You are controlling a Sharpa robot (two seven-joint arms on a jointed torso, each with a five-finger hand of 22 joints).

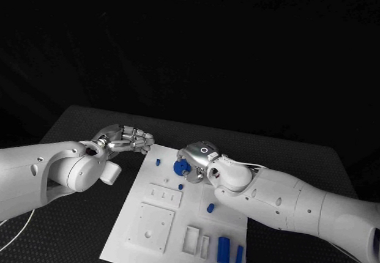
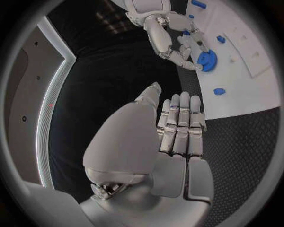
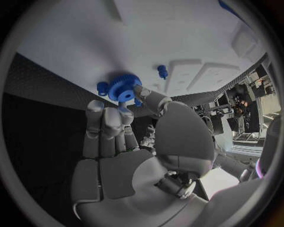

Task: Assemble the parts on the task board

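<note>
While the right hand (image 1: 199,160) sits over the upper middle of the head view with its fingertips at the blue gear (image 1: 181,167), the step in hand looks to be the seating of that gear on the task board (image 1: 159,242). The right wrist view shows the thumb and the nearest fingertips (image 3: 121,114) easing off the gear, so I judge it is being let go, though whether the gear is lifted or already resting on the board I cannot tell. It lies near the board's far edge, a small blue peg (image 1: 158,163) just left of it in the head view and another small blue piece (image 1: 210,207) lower down toward the middle of the frame; two longer blue bars (image 1: 223,250) lie at the board's lower right. The right arm comes in from the right edge, wrist bent so the palm faces down and toward the picture's left. The left hand (image 1: 127,140) hangs at the board's upper left corner, off the plate, holding nothing, its fingers held together and gently curved with the thumb apart. Next, I would expect the right hand to let go of the gear and draw back, before the loose pieces are taken up.
</note>
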